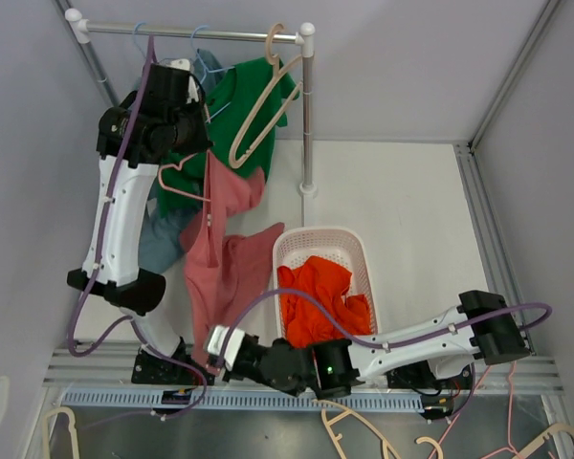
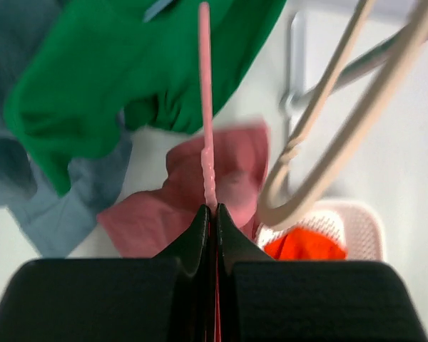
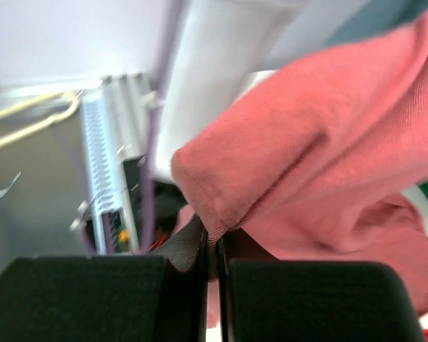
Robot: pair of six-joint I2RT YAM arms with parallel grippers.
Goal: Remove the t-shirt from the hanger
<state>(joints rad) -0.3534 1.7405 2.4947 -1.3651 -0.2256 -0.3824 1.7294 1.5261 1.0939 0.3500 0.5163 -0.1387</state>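
Left pincer (image 2: 211, 214): closed on the thin wire of the pink hanger (image 2: 205, 107), held up near the clothes rail (image 1: 191, 32).

Right pincer (image 3: 215, 239): closed on a folded hem of the pink t-shirt (image 3: 328, 142), low at the near edge of the bench (image 1: 402, 191), beside the left arm's base.

T-shirt: drapes from the pink hanger down to the right pincer, still caught on the hanger at its upper end. How much of the hanger remains inside the garment cannot be determined.

Surroundings: a green shirt (image 1: 239, 105) hangs on the rail immediately behind the left pincer, with an empty beige hanger (image 1: 258, 105) across it. A blue-grey garment (image 1: 163, 239) lies behind the left arm, touching the t-shirt. A white basket (image 1: 359, 251) holding an orange garment (image 1: 320, 296) stands just right of the t-shirt. The rail's upright post (image 1: 307, 115) stands beyond the basket. Loose hangers (image 1: 364, 430) lie below the bench edge.
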